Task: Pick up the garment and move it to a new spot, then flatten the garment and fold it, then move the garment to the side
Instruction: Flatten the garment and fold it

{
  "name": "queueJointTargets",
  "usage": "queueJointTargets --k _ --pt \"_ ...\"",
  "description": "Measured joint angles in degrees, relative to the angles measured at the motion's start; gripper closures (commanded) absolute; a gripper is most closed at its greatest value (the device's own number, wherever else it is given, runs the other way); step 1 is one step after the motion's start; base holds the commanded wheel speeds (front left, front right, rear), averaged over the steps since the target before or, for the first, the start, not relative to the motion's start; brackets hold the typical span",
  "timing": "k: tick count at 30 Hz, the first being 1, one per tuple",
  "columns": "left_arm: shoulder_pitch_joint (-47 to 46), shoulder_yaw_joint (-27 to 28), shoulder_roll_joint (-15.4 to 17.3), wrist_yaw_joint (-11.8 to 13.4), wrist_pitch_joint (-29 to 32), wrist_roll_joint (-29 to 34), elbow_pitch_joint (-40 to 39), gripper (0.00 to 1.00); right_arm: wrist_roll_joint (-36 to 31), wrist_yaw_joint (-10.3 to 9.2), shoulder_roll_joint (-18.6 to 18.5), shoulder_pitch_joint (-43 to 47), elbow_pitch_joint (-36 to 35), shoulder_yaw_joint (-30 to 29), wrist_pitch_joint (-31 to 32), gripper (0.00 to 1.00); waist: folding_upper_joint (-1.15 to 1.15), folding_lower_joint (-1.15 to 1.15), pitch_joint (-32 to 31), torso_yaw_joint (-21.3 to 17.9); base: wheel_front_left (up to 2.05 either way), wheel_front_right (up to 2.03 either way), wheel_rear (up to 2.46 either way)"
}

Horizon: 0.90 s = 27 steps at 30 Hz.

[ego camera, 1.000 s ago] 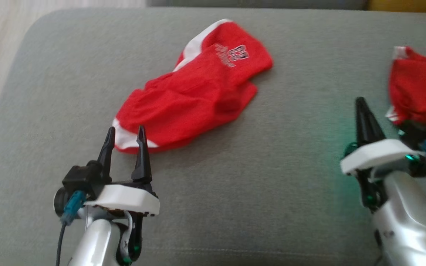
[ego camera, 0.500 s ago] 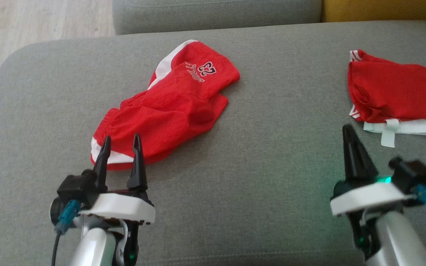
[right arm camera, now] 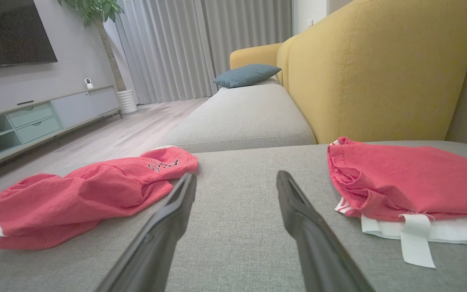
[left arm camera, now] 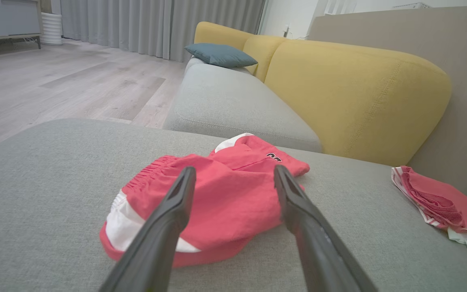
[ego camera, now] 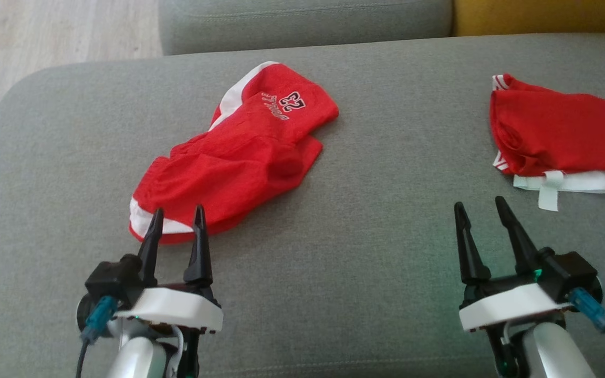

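Left gripper (ego camera: 178, 210) hung spread and empty, tips right at the white-banded edge of the crumpled red shorts (ego camera: 239, 157). Right gripper (ego camera: 479, 202) gaped empty too, near the folded red garment (ego camera: 554, 131) with its white trim. Both pieces lay well apart on the grey woven sofa cushion (ego camera: 376, 252).

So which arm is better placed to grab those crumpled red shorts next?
Left. The left gripper, open, sits right at the near, white-trimmed edge of the crumpled shorts. The right gripper, also open, sits well off to the side, nearer the folded red garment.
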Motion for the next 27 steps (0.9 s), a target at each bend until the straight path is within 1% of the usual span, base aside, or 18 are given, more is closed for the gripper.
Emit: queueJointTargets --k 3,6,10,12,14,15,18,21,24,27 --pt "-0.01 -0.22 0.01 0.02 0.0 -0.08 0.09 0.0 -0.3 0.0 0.11 0.0 -0.24 -0.67 -0.36 0.0 0.0 0.0 0.19 0.7 0.0 0.0 0.0" --pt "-0.04 -0.57 0.03 0.02 0.0 -0.08 0.07 0.0 -0.32 0.0 0.12 -0.07 -0.13 -0.16 -0.26 0.0 0.0 0.0 0.85 1.49 0.0 0.0 0.0" --pt "-0.46 -2.2 0.07 0.02 0.0 -0.08 0.02 0.0 0.03 0.0 0.15 -2.33 1.68 2.11 3.45 0.0 0.0 0.0 2.39 3.18 0.0 0.0 0.0" --pt "-0.91 -2.8 0.11 0.03 0.0 -0.08 0.04 0.0 2.79 0.0 0.18 -5.1 3.31 3.31 6.41 0.0 0.0 0.0 3.35 4.32 0.0 0.0 0.0" --pt "-2.13 -3.94 0.16 0.03 0.0 -0.08 0.19 0.0 6.0 0.0 0.16 -8.76 5.71 4.36 9.55 0.0 0.0 0.0 4.31 5.83 0.0 0.0 0.0" --pt "-3.52 -5.16 0.15 0.11 0.0 -0.08 0.2 0.0 7.98 0.0 0.13 -12.55 8.33 4.86 12.13 0.0 0.0 0.0 5.24 7.5 0.0 0.0 0.0" --pt "-4.56 -6.21 0.13 0.64 0.0 -0.14 0.16 0.0 10.24 0.0 -0.08 -17.85 13.39 4.46 15.22 0.0 0.0 0.0 6.66 10.19 0.0 0.0 0.0" --pt "-4.98 -7.06 0.16 1.34 0.0 -1.19 0.18 0.0 10.4 0.0 -1.38 -22.24 19.44 4.13 18.06 0.0 0.0 0.0 7.94 12.84 0.0 0.0 0.0" --pt "-4.98 -7.6 0.14 1.66 0.0 -1.98 0.2 0.0 9.2 0.0 -2.93 -26.07 24.7 3.45 18.67 0.0 0.0 0.0 9.05 15.23 0.0 0.0 0.0" --pt "-4.99 -8.08 0.14 1.89 0.0 -2.0 0.19 0.0 9.2 0.0 -3.12 -29.25 28.83 3.2 19.12 0.0 0.0 0.0 9.97 17.21 0.0 0.0 0.0"
